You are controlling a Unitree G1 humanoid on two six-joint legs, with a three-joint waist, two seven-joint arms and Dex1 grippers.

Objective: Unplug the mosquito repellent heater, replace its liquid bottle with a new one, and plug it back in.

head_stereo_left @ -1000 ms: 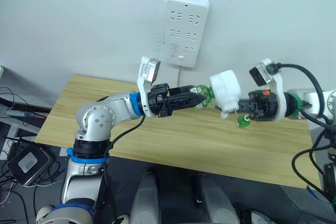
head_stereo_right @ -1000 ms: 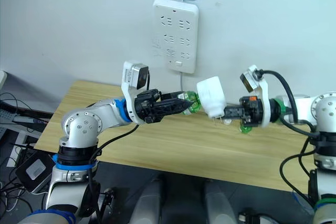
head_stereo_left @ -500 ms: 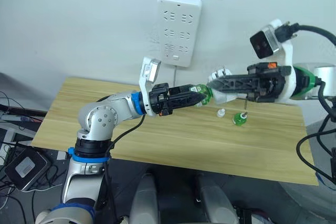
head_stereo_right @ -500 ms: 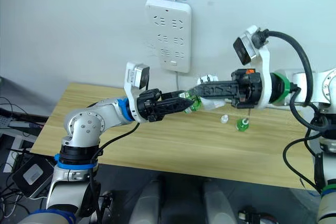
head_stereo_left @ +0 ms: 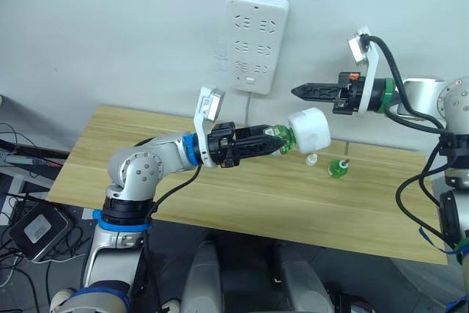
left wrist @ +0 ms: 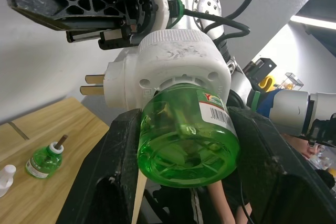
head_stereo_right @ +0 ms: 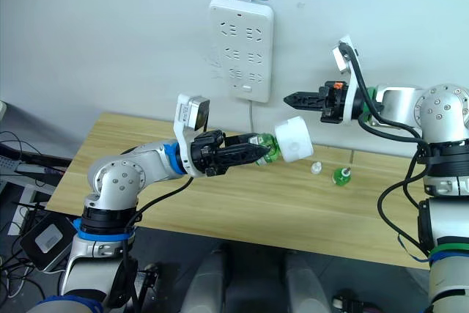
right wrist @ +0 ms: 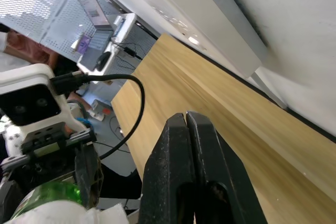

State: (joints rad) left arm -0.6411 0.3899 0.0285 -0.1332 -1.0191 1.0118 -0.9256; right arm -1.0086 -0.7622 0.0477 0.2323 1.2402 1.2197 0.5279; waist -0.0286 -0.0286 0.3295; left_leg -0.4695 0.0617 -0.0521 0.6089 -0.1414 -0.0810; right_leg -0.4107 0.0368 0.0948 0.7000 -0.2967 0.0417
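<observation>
I see the mosquito repellent heater (head_stereo_left: pixel 308 129) held in the air above the wooden table (head_stereo_left: pixel 220 196), its green liquid bottle (left wrist: pixel 186 137) screwed into it and clenched in my left gripper (head_stereo_left: pixel 280 141); my right gripper (head_stereo_left: pixel 297 91) hangs at the heater's 12 o'clock, apart from it, fingers pressed together on nothing. On the table at the heater's 5 o'clock stand a second green bottle (head_stereo_left: pixel 338 168), some liquid in it, with a small white cap (head_stereo_left: pixel 311 159) beside; the white power strip (head_stereo_left: pixel 257 29) hangs on the wall at 11 o'clock.

Mosquito repellent heater (head_stereo_left: pixel 308 130) — white, rounded, held in the air above the table. Green liquid bottle (left wrist: pixel 186 137) screwed into it; metal prongs (left wrist: pixel 92 84) exposed — unplugged.
</observation>
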